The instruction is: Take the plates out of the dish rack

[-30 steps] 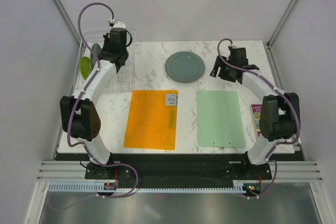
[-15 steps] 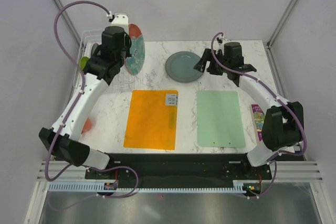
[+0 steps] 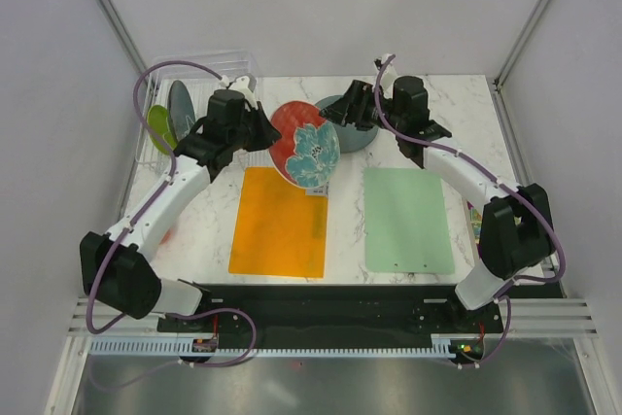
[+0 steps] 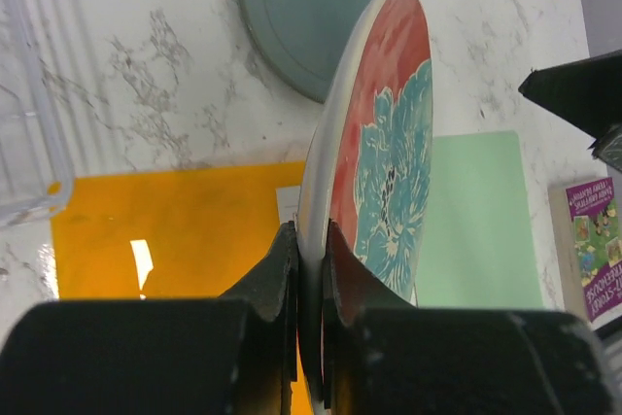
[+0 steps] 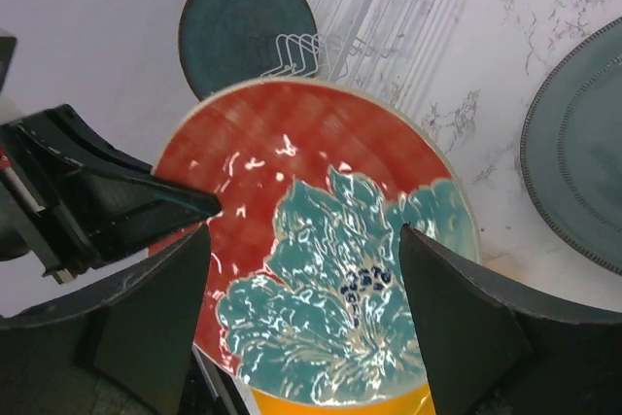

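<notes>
While the left gripper (image 4: 309, 240) is clenched on the rim of the round red plate with teal flowers (image 3: 304, 145), that plate hangs on edge, tilted, in the air. It is over the far end of the flat orange rectangular mat (image 3: 280, 225), toward the middle of the white marbled worktop (image 3: 471, 109). Black fingers (image 4: 282, 259) pinch the rim from both sides, and the painted face is turned toward the right arm.

The right gripper (image 3: 342, 114) hovers just beside the plate's far right side. It is released, with its two fingers (image 5: 146, 328) spread wide and the flowered face showing between them. Below it, the plain grey-green round plate (image 4: 301, 7) lies flat near the middle of the far edge.

The clear plastic dish rack (image 3: 209, 67) sits at the far left corner. The dark teal-blue round plate (image 5: 248, 41) stands upright in its slots, and the smaller lime-green plate (image 3: 158, 126) stands beside it, nearer the left edge. A pale green rectangular mat (image 3: 408, 219) lies right of the orange one, apart from it. A small colourful booklet (image 4: 593, 250) lies by the right edge.
</notes>
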Controlling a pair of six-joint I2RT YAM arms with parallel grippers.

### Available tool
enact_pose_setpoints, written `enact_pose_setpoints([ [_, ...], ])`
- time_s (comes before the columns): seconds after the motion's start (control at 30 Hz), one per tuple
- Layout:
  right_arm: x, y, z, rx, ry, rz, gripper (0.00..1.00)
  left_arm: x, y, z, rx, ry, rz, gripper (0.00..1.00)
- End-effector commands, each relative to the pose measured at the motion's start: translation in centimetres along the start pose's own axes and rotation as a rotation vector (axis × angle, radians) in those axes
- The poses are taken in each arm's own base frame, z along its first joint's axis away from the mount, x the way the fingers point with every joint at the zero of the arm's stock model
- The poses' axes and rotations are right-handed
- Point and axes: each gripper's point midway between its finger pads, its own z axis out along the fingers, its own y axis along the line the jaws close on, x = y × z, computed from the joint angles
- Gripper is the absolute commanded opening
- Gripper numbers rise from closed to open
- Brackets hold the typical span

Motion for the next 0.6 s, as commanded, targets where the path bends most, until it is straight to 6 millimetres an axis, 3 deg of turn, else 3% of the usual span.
enact_pose_setpoints([
  [0.0,-0.2,-0.2,0.6,-0.022,-0.03,0.019,0.85,-8.3,-7.1,-4.9,0.306,-0.306,-0.112,0.02],
  [0.27,-0.7,-4.6,-2.2,0.168,-0.046,-0.025,0.86,-8.2,-6.3,-6.2,0.324,-0.346,-0.118,0.02],
  [0.3,-0.7,-5.2,-2.6,0.177,-0.049,-0.009,0.87,-7.5,-6.1,-6.0,0.343,-0.324,-0.125,0.02],
  [0.37,-1.0,-6.2,-3.7,0.157,-0.05,0.013,0.86,-8.4,-5.6,-6.8,0.382,-0.367,-0.156,0.02],
  [0.43,-1.1,-6.6,-4.1,0.141,-0.044,0.026,0.86,-7.8,-4.7,-6.6,0.42,-0.345,-0.199,0.02],
  [0.57,-1.0,-5.3,-4.5,0.061,-0.015,0.002,0.87,-7.1,-4.1,-5.6,0.487,-0.317,-0.253,0.02],
])
